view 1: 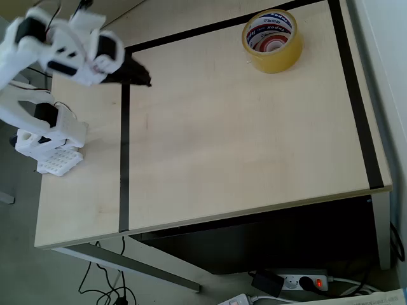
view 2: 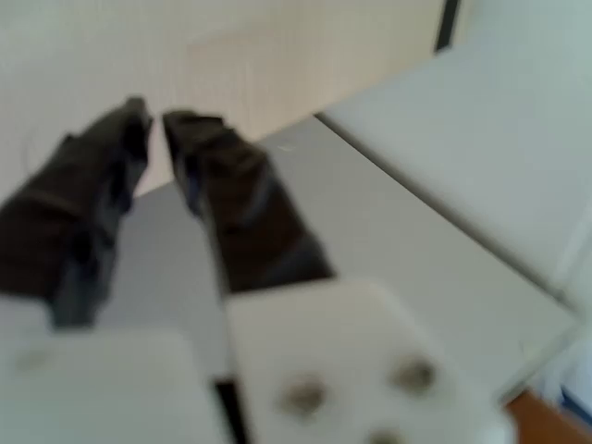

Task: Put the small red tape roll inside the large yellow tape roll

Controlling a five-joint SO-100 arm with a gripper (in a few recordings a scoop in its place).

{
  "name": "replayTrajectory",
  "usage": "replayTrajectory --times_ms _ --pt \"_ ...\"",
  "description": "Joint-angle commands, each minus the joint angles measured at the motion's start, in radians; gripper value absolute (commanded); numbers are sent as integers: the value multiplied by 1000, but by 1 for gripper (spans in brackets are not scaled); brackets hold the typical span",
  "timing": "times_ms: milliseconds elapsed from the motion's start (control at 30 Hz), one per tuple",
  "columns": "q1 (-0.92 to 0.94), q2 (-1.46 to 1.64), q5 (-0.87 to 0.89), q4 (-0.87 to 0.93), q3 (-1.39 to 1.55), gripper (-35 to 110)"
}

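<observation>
Large yellow tape roll [view 1: 272,40] stands on its flat face near the far right corner of the bench [view 1: 241,146], core up, just inside the black tape border [view 1: 124,152]. Inside its core, overhead view shows a reddish ring [view 1: 275,44]; likely the small red tape roll, but too small and shaded to be sure it isn't just core print. No red roll seen elsewhere on the bench.

Gripper [view 1: 143,77] hangs over the far left corner, by the border's corner, well apart from the yellow roll. Wrist view, blurred: dark fingers [view 2: 231,194] nearly together, thin gap at the tips [view 2: 153,125], nothing between them. So narrow and empty.

Judgement: if the red ring is the roll, task looks about done and the arm is clear but still moving. Doing this step well = keep the arm off the yellow roll so it isn't nudged, and check the red roll sits flat on the bench inside the core, not tilted on the rim. If it's print only, red roll must be found first; frames don't settle it.
</observation>
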Motion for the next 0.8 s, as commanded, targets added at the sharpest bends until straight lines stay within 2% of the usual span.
replayTrajectory --times_ms 0,133,333,433,500,567,767 --pt "6 377 23 -365 494 0" --pt "-6 499 17 -449 698 0" --pt "25 581 23 -468 881 3" --pt "25 761 23 -469 1029 3" --pt "9 980 17 -431 1149 2" --pt "-25 1264 15 -314 1266 0" --pt "-49 1279 67 -235 1325 0"
